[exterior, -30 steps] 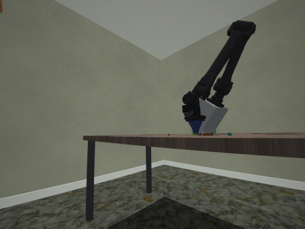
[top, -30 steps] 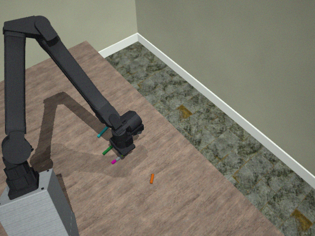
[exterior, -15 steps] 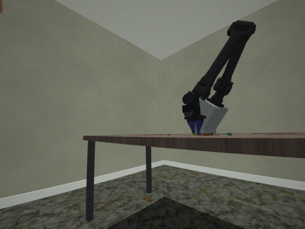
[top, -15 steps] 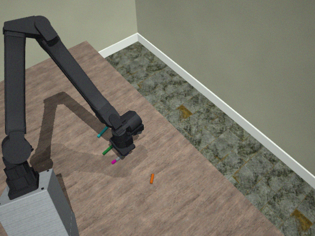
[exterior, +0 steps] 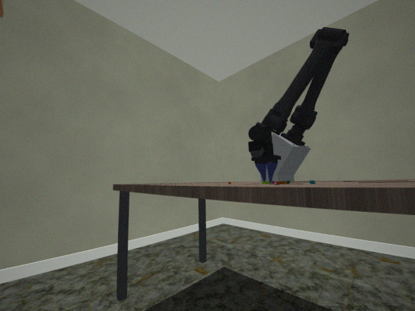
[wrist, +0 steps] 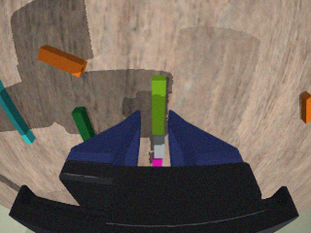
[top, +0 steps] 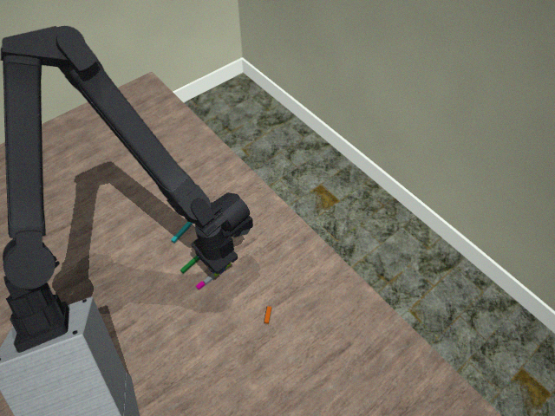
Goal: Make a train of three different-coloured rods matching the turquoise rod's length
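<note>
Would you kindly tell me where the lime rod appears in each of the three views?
Top: lime rod, a sliver under the gripper.
Exterior: a lime speck on the table, below the blue fingers.
Wrist: centre, lying between the parted fingers.
Shared landmark: the magenta rod at the line's other end.

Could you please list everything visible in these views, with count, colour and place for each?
Lime rod: one, lime, flat on the table between the gripper fingers, not clamped.
Grey rod: one, grey, in line behind the lime rod.
Magenta rod: one, magenta, at the line's near end.
Green rod: one, green, beside the line.
Turquoise rod: one, turquoise, farther along, partly under the arm.
Orange rods: two, orange, lying apart.
Table: one, brown wood, dark legs.
Pedestal: one, grey, on the table.
Arm: one, black.
Gripper: one, blue fingers, open.
</note>
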Controlling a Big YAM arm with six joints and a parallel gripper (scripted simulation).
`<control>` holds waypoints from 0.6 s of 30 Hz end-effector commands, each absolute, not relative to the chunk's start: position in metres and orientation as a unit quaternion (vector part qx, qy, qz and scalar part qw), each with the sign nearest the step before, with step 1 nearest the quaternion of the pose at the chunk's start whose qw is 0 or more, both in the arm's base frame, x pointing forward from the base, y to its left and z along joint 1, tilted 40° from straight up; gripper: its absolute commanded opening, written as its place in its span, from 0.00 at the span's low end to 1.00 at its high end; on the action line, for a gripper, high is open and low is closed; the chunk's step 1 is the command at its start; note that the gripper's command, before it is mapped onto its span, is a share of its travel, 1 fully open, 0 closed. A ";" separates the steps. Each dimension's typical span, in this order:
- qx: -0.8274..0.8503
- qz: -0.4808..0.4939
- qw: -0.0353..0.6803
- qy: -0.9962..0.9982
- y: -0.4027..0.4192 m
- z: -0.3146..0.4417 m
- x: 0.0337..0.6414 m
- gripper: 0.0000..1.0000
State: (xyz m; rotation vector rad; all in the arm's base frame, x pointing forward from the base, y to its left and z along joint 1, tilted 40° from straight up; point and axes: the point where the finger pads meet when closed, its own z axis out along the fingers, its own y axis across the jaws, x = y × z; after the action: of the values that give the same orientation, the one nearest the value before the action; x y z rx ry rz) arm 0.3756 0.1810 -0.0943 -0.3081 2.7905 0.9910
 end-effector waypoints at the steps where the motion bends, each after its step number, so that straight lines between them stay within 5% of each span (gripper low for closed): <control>1: -0.100 0.331 0.093 0.934 0.166 -0.081 0.380 0.23; 18: -0.103 0.330 0.102 0.933 0.122 -0.023 0.381 0.23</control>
State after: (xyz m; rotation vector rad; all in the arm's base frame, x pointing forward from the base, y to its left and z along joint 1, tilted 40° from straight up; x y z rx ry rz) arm 0.3716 0.1325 -0.0362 -0.2771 2.7909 0.9906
